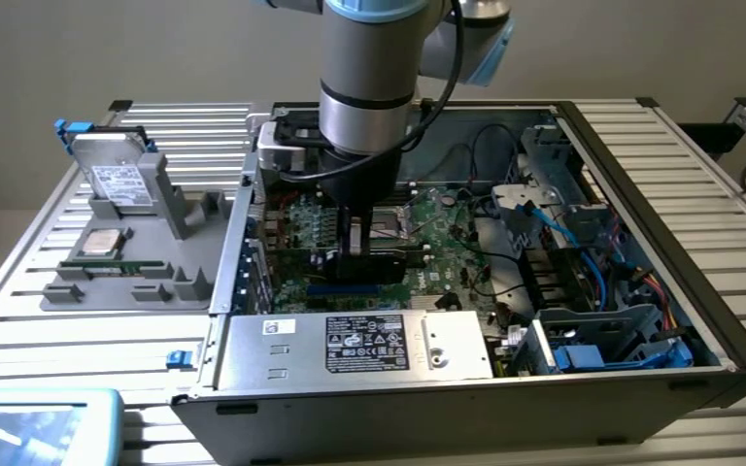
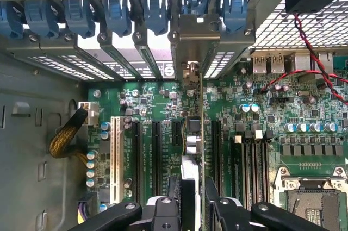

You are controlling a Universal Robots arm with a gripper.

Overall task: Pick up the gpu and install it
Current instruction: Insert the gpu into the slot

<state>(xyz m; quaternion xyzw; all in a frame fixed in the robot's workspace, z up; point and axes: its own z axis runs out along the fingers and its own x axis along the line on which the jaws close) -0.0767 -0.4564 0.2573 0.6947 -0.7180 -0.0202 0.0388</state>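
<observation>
So, writing: a black sticker (image 1: 366, 342) with white print sits on the power supply (image 1: 457, 340) at the near side of the computer case (image 1: 477, 427); its words are too small to read.
Other labels: the hard drive (image 1: 120, 180) stands in the grey tray (image 1: 152, 289), outside the case at the exterior view's left, and carries a white label that is also unreadable. Fine white print on the motherboard (image 2: 255, 133) cannot be made out.
Arm: the arm (image 1: 370, 87) comes down nearly upright into the open case, with its wrist pointing straight down over the middle of the motherboard.
Gripper: the gripper (image 1: 370, 245) (image 2: 197, 193) is clamped on the gpu (image 2: 202, 133), with a black finger (image 2: 213, 201) against each face.
Gpu: it is held on edge. In the wrist view it is a thin line running from the fingers to the case's rear wall, where its metal bracket (image 2: 191, 41) stands among the slot openings under a row of blue clips (image 2: 117, 13). In the exterior view it is a dark card (image 1: 396, 264) low over the board. Whether it sits fully in its slot cannot be told.
Neighbours: black slots lie on either side of the card and a white slot (image 2: 115, 157) lies further off. Twisted red and black wires (image 2: 312, 60) and the processor socket (image 2: 312, 198) are on the other side.
</observation>
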